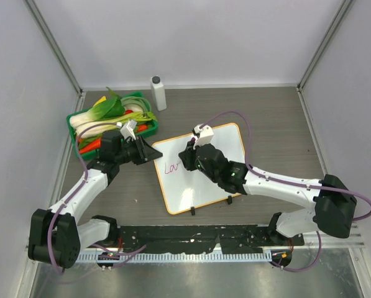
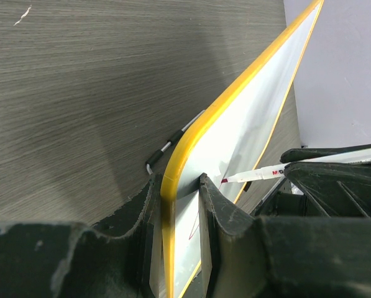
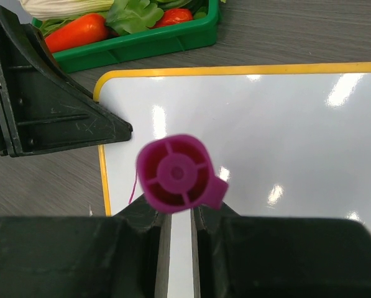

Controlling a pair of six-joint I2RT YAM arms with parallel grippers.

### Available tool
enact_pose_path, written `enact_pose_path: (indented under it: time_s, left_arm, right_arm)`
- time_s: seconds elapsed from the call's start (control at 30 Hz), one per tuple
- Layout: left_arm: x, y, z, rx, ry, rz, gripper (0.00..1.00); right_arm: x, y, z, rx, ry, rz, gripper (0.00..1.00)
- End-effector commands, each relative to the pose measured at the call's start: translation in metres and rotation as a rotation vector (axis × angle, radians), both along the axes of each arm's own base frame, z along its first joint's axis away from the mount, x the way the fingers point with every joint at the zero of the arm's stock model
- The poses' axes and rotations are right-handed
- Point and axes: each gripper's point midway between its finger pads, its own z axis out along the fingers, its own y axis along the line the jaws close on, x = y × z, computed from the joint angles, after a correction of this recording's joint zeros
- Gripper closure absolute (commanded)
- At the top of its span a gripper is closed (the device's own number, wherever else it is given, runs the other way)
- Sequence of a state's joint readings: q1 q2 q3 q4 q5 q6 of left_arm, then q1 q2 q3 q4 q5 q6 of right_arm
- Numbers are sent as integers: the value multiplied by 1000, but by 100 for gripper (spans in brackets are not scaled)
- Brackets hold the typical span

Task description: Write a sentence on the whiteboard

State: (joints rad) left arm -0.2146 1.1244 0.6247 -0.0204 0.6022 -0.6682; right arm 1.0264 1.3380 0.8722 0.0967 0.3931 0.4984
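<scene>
Nearest the camera there's a bare metal ledge and the black rail (image 1: 191,234) both arms are bolted to, then the grey wood-grain tabletop (image 1: 272,124) starts. The whiteboard (image 1: 185,189) lies mid-table, turned askew, with its two black feet at the near edge. The left tool (image 2: 179,186) is pinching the board's orange-framed left corner, one finger on each face. The right tool (image 3: 176,217) is clamped on a marker (image 3: 179,174) with a magenta end, tip down near the board's left side. The sentence (image 1: 171,167) is just a pink "Lov". Further back left there's a green tray (image 1: 137,96) of vegetables (image 1: 101,112), beside it a white bottle (image 1: 158,93) with a grey cap. Plain pale walls (image 1: 185,37) box everything in on three sides.
</scene>
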Motion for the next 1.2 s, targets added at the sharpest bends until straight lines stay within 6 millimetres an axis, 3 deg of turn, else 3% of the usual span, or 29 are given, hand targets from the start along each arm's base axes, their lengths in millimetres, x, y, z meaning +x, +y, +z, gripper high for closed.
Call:
enact_pose_path:
  time_s: [0.0,0.23,0.5,0.87,1.17]
  left_arm:
    - [5,5,-2,44,-33,9,100]
    - [5,5,-2,46,-33,12,100]
    - [5,5,-2,45,-33,10,100]
    - [6,5,-1,44,-36,12,100]
    - [5,5,-1,43,-35,8,100]
  right_arm:
    - [14,0,13,-19,-47,-40,99]
    - [10,4,17,5,-42,-18,98]
    - [-2,-4,41,94,-62,11,99]
    - [-2,-3,17,50,-29,10,99]
    - [-4,0,10,53,-9,18,99]
